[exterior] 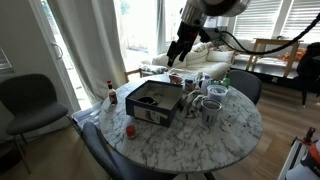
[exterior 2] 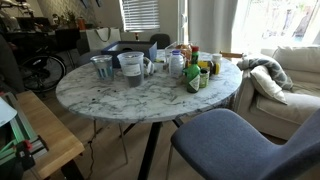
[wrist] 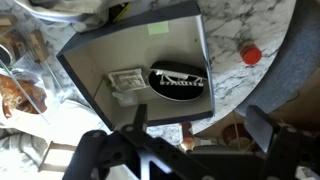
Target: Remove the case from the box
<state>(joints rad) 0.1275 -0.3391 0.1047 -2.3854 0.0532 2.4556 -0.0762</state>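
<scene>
Spread gripper hangs over the box. The case hugs its 5 o'clock corner, so a finger may snag the wall.

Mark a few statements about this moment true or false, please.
1. The case lies in the box. True.
2. The gripper is shut on the case. False: its fingers stand wide apart and clear of the case, holding nothing.
3. The red object is in the box too. False: it sits on the table, outside the box.
4. Clear plastic cups stand on the table beside the box. True.
</scene>
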